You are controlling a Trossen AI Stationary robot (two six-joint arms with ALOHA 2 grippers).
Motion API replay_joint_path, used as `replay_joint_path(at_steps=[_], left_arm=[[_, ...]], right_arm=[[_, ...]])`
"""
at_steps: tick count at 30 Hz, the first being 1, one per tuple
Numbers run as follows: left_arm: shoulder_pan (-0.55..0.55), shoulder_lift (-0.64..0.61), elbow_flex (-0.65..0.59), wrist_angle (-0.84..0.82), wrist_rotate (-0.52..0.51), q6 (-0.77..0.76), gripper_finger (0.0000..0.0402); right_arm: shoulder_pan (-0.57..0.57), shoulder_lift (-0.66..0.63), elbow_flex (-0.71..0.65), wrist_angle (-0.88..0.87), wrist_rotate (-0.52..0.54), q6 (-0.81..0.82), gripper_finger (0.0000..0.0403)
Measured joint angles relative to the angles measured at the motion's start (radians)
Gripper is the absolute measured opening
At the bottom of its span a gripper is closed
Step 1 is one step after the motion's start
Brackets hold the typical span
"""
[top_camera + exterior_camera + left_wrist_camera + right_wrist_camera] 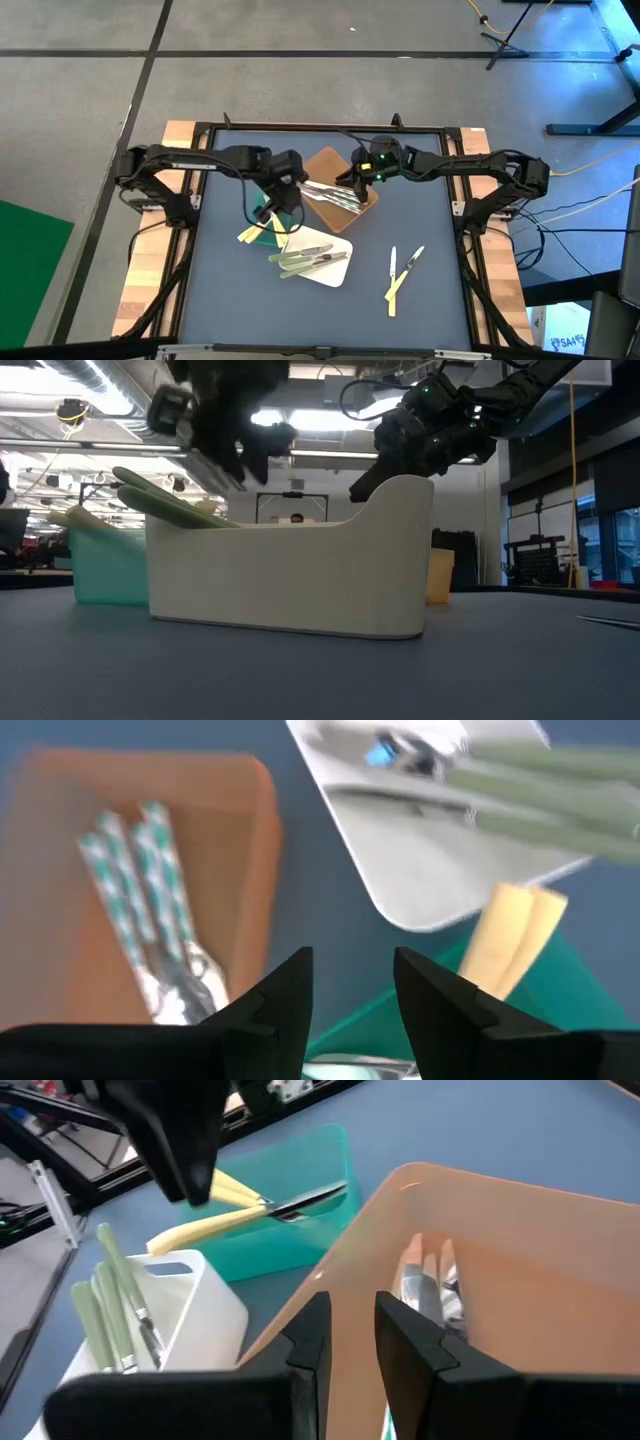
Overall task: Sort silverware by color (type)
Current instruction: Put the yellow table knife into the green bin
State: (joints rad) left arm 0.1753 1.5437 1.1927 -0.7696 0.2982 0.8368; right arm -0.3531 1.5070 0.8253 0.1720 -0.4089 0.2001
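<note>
The dark blue table [420, 310] carries three trays bunched mid-table. The brown tray [325, 165] sits right under the right gripper [350, 1342], whose fingers are only narrowly apart with nothing between them, hanging over the tray's wall; the silvery-blue-handled silverware [150, 910] lies inside it. The white tray [335, 270] holds the pale green-handled pieces [305, 260], just past the left gripper [352, 992]. That one hovers with its fingers spread and empty, above the edge of the green tray [290, 1240], where a couple of pale yellow-handled pieces [215, 1225] rest. Well off to the right gripper's near side, two loose utensils [400, 275] lie on the bare table, both yellow-handled.
</note>
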Motion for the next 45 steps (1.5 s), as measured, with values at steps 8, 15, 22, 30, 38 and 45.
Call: replay_joint_path(at_steps=[8,15,22,30,38,45], left_arm=[[0.001,-0.151,0.001,0.027,-0.004,-0.122,0.0135],[0.001,-0.276,0.001,0.027,-0.107,-0.307,0.0135],[0.001,-0.377,0.001,0.025,-0.132,-0.474,0.0135],[-0.032,-0.439,-0.127,0.19,-0.16,-0.607,0.0135],[-0.062,-0.451,-0.321,0.508,-0.167,-0.646,0.0135],[-0.096,-0.451,-0.356,0.58,-0.211,-0.645,0.0135]], right_arm=[[0.0,0.0,0.044,0.004,-0.013,-0.003,0.0067],[0.0,0.0,0.166,-0.115,-0.171,-0.035,0.0067],[0.025,0.0,0.357,-0.55,-0.202,-0.134,0.0067],[0.206,0.0,0.56,-1.002,0.01,-0.31,0.0067],[0.409,-0.001,0.605,-1.199,0.068,-0.345,0.0067],[0.57,-0.001,0.582,-1.221,0.096,-0.297,0.0067]])
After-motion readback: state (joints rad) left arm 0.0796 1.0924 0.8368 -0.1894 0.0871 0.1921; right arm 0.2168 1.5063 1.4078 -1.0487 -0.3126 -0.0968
